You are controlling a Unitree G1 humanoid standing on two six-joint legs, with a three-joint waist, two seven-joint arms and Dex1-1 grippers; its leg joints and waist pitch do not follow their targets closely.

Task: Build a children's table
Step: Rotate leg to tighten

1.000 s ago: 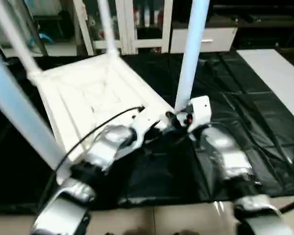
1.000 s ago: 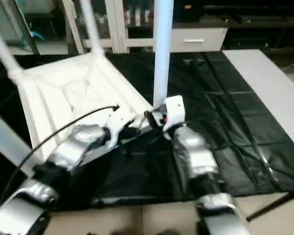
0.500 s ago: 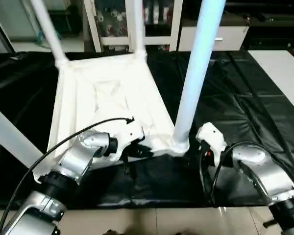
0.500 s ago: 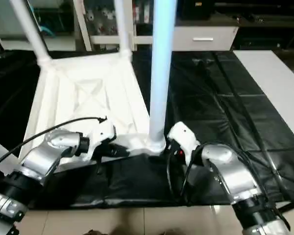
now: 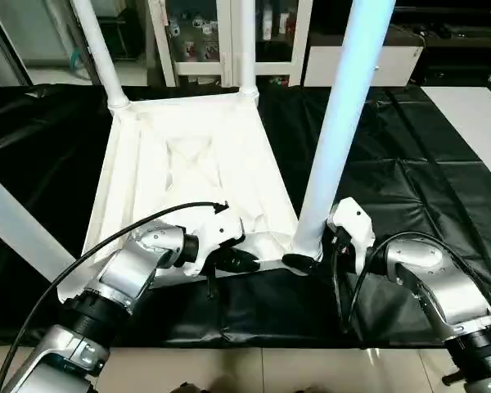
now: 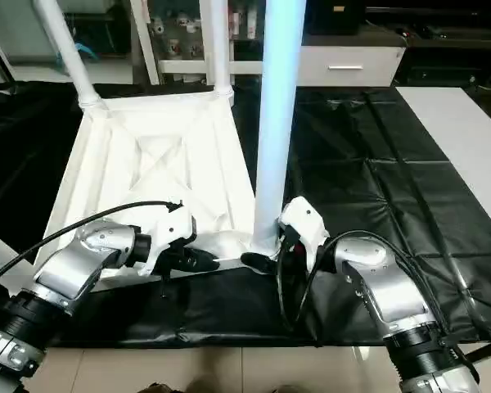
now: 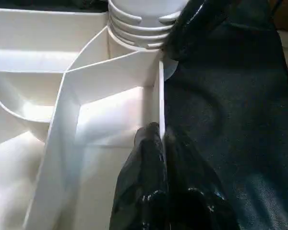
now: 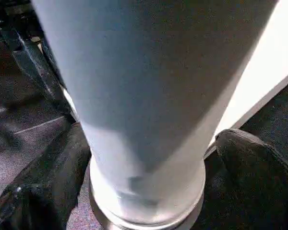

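Note:
The white tabletop (image 5: pixel 188 155) lies underside up on the black cover, with legs standing in its corner sockets. The near right leg (image 5: pixel 335 139) rises between my arms. My left gripper (image 5: pixel 244 262) is shut on the tabletop's near rim, and the left wrist view shows its fingers (image 7: pixel 149 158) pinching that thin wall beside the ribbed socket (image 7: pixel 139 24). My right gripper (image 5: pixel 307 260) is open at the base of that leg (image 8: pixel 149 96), with one finger (image 8: pixel 48 177) against it and the other (image 8: pixel 252 163) a little apart.
Two far legs (image 5: pixel 98 49) (image 5: pixel 244 45) and the near left leg (image 5: pixel 20 225) stand upright. A white glass-door cabinet (image 5: pixel 213 33) and a drawer unit (image 5: pixel 360 70) stand behind. A white board (image 5: pixel 475 115) lies at the right. The black cover (image 5: pixel 409 172) ends near my arms.
The camera has shifted. My right gripper has moved in from beside the near right leg, so its fingers now stand on either side of the leg's base. The left gripper keeps hold of the rim.

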